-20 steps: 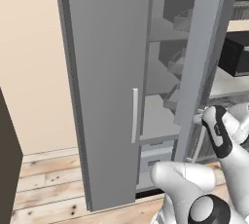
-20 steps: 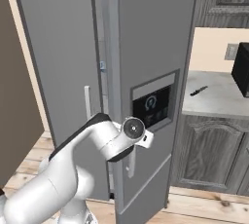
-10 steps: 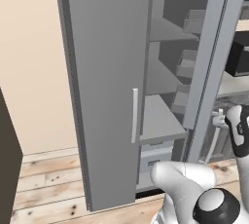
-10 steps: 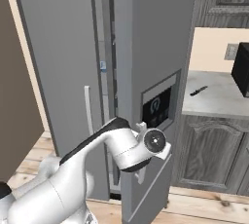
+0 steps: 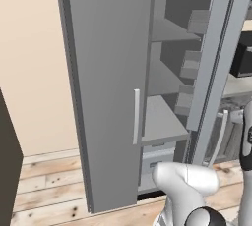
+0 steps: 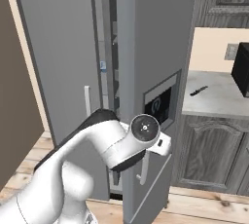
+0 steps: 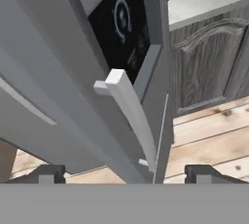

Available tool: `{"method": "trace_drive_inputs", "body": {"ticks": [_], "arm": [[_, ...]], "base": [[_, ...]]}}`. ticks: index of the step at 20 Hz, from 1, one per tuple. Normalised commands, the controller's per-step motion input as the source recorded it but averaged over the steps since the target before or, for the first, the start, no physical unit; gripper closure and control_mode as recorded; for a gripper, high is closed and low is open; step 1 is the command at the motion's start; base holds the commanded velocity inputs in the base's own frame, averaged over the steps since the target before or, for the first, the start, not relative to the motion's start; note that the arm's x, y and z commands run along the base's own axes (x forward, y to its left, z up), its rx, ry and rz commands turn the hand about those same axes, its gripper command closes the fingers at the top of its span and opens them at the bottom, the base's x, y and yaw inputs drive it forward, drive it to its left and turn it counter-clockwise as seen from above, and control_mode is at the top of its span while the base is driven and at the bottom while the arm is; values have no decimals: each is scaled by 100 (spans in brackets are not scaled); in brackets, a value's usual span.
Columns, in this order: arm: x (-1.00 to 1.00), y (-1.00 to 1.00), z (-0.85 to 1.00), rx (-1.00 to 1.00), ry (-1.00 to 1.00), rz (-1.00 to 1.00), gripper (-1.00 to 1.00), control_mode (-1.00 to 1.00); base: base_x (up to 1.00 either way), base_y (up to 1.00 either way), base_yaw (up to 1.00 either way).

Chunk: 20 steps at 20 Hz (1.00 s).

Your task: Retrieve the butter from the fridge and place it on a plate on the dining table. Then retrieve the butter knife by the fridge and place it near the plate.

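Pale plank flooring (image 5: 44, 190) with dark knots ran under a cream wall (image 5: 34, 63), and dark wood-grain cabinets (image 6: 209, 152) with arched panels stood to the right. Biggest of all was the fridge (image 5: 106, 72), a tall flat grey unit: its left door was closed, with a pale vertical bar handle (image 5: 136, 117), while its right door (image 6: 155, 62) stood swung out far enough to show smooth grey shelves (image 5: 165, 122) and a drawer front below. That door had opened wider than a second before, when the arm was up against it. On the door's face sat a glossy black dispenser panel (image 7: 124, 28) (with a faint round dial) and below it a pale curved bar handle (image 7: 131, 116). A grey speckled counter (image 6: 219, 96) beside the fridge carried the butter knife (image 6: 198, 91), small, slim and dark, and a black box (image 6: 241, 67) at its far end.

The gripper (image 7: 125, 173) had let go of the door handle since half a second earlier: its fingers (image 7: 46, 173) were spread wide, clear of the handle's upper end, pinching nothing.
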Motion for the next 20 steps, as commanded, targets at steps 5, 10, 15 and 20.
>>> {"method": "trace_drive_inputs", "body": {"ticks": [5, 10, 15, 20], "arm": [[-33, 77, 48, -29, 16, -27, -100, -100], [1, 85, 53, -38, 28, -17, -100, -100], [28, 80, 28, -32, 43, -12, -100, -100], [64, 40, -3, -36, 49, 1, -100, -100]], "base": [[0, 0, 0], [0, 0, 0], [0, 0, 0], [0, 0, 0]]}}
